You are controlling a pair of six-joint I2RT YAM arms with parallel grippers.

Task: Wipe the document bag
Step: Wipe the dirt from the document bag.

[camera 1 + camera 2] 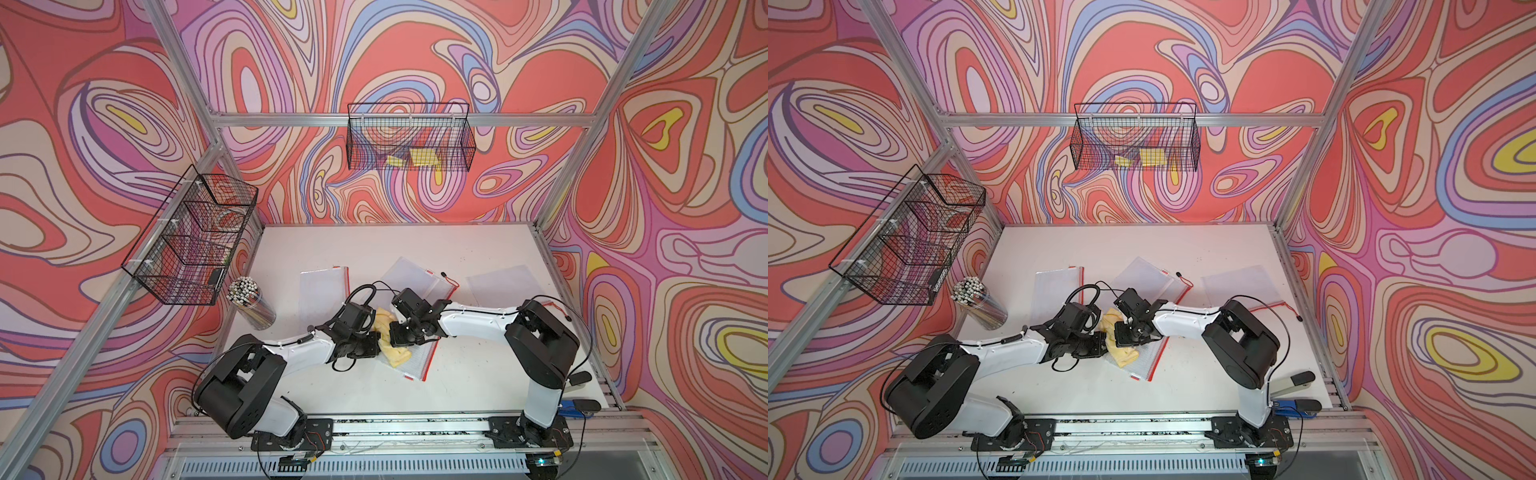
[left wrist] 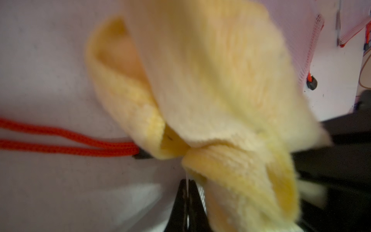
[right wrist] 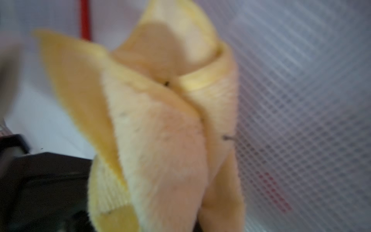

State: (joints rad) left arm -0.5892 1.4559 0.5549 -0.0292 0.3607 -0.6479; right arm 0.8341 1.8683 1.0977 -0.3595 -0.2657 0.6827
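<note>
In both top views, the document bag point(image 1: 420, 360) point(image 1: 1148, 360) lies flat on the white table point(image 1: 478, 374), in the middle and toward the front. Its long axis runs front to back, the far end leaning slightly right, with the red zip edge along its right side. A yellow cloth point(image 1: 397, 353) rests crumpled on the bag's left part. The left fingers point(image 1: 375, 345) and right fingers point(image 1: 394, 330) meet at the cloth from opposite sides. Three more bags lie farther back, and a pen cup point(image 1: 251, 305) stands at the left.

From the left wrist, the left fingers point(image 2: 181, 200) are closed. The cloth point(image 2: 220, 90) bunches right at their tips, though whether they pinch it is unclear. A red cord point(image 2: 70, 140) lies beside it.

From the right wrist, the cloth point(image 3: 160, 140) rises from the closed right fingers, hiding them, with the bag's mesh point(image 3: 301, 100) just beside it.
</note>
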